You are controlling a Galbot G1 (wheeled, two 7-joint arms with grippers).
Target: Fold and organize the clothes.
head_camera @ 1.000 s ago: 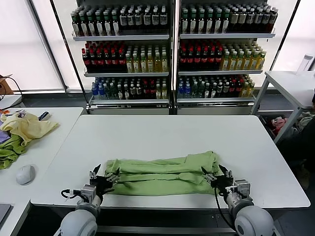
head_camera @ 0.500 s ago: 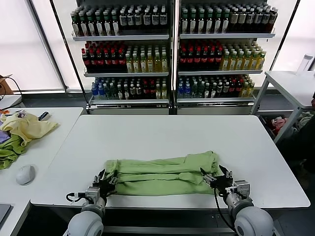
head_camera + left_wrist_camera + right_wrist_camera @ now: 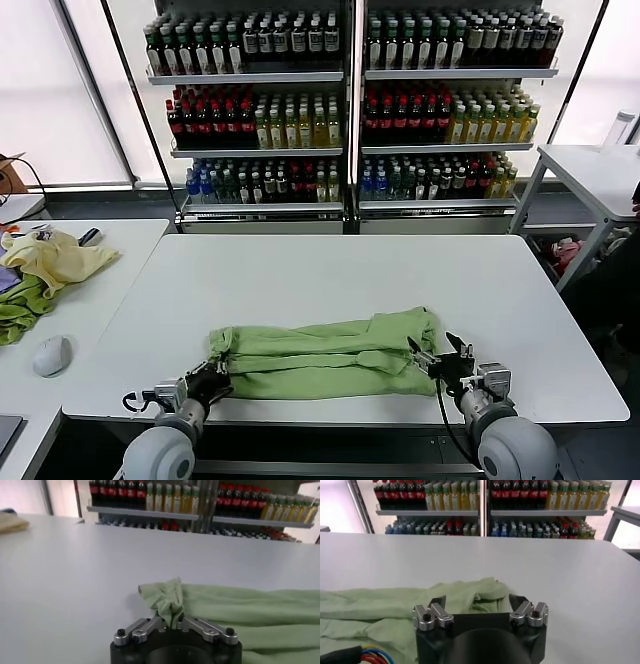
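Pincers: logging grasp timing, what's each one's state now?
Left pincer: closed on the polo shirt, at its left end.
Right pincer: open, at the shirt's right end.

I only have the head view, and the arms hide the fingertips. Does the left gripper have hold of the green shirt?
Observer: Yes. The left wrist view shows the left gripper shut on a bunched fold at the end of the polo shirt.
Operator: And the right one?
Observer: In the right wrist view the right gripper is open. Its fingers are spread, with the shirt's other end lying just ahead between them, and they pinch nothing.
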